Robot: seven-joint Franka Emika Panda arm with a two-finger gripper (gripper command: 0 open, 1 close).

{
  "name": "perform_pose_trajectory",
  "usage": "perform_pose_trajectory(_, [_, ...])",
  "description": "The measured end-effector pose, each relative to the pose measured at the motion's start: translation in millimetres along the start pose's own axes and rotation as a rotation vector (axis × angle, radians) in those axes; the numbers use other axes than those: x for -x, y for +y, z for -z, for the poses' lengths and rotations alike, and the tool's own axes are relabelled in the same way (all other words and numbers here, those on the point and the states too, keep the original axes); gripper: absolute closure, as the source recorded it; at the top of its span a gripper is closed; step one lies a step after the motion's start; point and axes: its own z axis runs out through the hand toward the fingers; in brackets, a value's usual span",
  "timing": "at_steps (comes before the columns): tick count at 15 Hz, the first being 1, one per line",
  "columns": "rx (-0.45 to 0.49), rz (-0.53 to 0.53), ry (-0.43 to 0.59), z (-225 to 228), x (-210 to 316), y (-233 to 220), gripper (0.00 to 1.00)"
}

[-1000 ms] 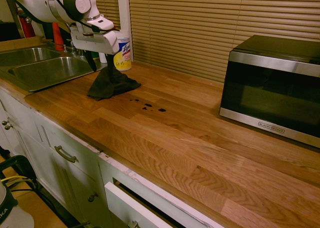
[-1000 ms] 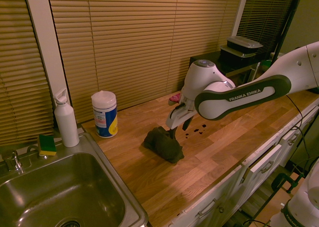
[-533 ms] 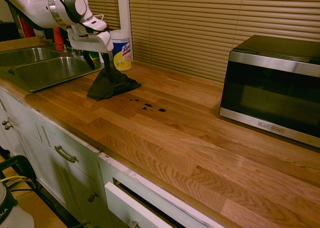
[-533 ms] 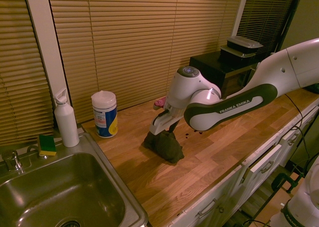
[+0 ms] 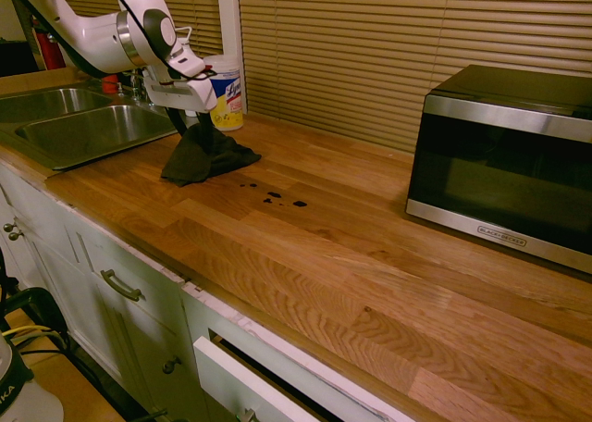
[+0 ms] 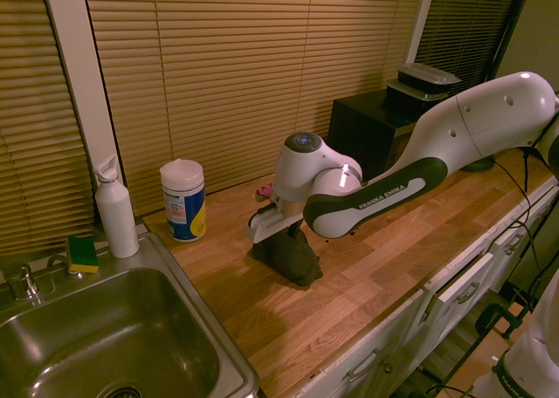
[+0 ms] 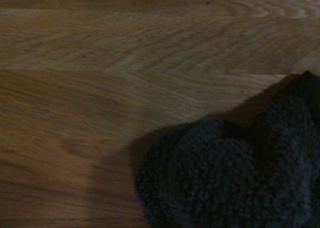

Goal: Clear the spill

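The spill (image 5: 274, 197) is a few small dark glossy drops on the light wood countertop (image 5: 351, 265); the second exterior view hides it behind the arm. A dark cloth rag (image 5: 205, 154) lies bunched up just to the sink side of the drops, apart from them. It also shows as a rag (image 6: 289, 253) under the wrist and as a fuzzy rag (image 7: 225, 178) in the wrist view. My gripper (image 5: 185, 118) hangs right over the rag's peak, on its sink side, open, with the fingers around the cloth's top. My gripper (image 6: 272, 229) holds nothing.
A steel sink (image 5: 83, 130) lies left of the rag, a wipes canister (image 5: 227, 93) stands just behind it, and a microwave (image 5: 504, 163) is at the right. By the sink (image 6: 105, 346) stand a white bottle (image 6: 116, 210) and a sponge (image 6: 83, 252).
The arm has swung toward the sink and come lower, bringing the gripper over the rag's sink-side top. Rag and drops have not moved.
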Motion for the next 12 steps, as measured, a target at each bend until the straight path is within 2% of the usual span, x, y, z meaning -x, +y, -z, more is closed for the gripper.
perform_pose_trajectory(12, [0.02, -0.027, -0.002, -7, -10, -12, 1.0])
